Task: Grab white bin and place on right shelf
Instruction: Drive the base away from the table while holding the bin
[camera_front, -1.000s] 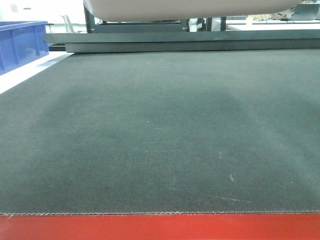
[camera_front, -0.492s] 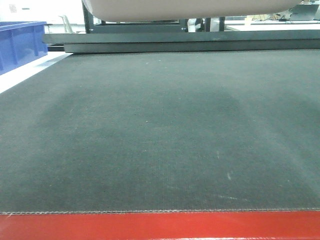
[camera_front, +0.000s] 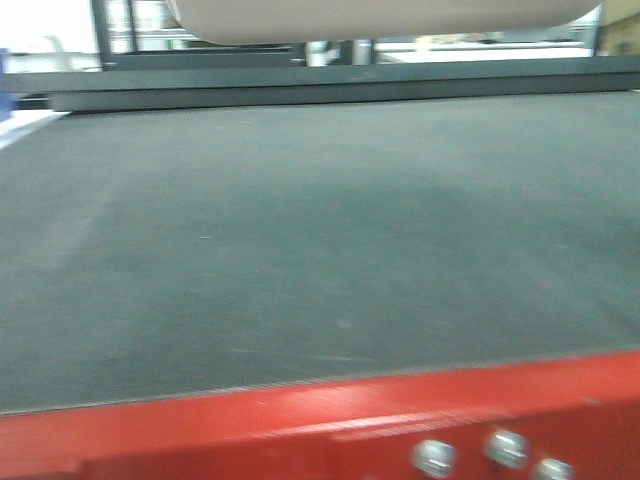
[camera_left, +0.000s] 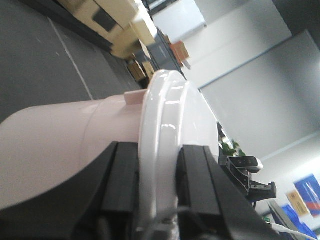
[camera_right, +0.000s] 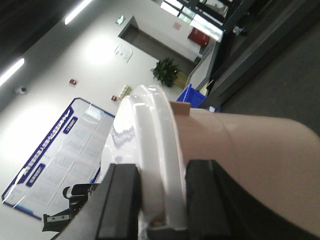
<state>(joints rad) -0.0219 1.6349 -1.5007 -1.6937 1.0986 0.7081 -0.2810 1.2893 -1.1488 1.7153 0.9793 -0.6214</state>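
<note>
- The white bin (camera_left: 50, 150) was pale pinkish cream, its lid (camera_left: 162, 125) glossy white.
- The left gripper (camera_left: 158, 175) and right gripper (camera_right: 162, 197) were black.
- The mat (camera_front: 320, 230) was dark grey-green, its table edge (camera_front: 200, 430) red.

Support: a table (camera_front: 150, 440), seen low from its near side; the picture is somewhat blurred.
Covering: a dark grey-green mat (camera_front: 320, 250) lies flat on the tabletop, reaching from the front edge to the far ledge.
Mat hem: a thin pale line, touching the red band and rising slightly toward the right.
Front edge: a glossy red band (camera_front: 300, 415) directly below the mat.
Fasteners: three silvery bolt heads (camera_front: 508, 447) close together in the red band, lower right.
Far ledge: a dark raised rail (camera_front: 330, 85) spanning the mat's far side.
Shade: a broad darker patch across the mat's middle.
Left corner: a pale strip (camera_front: 25, 122) just beside the mat; too blurred to identify.
</note>
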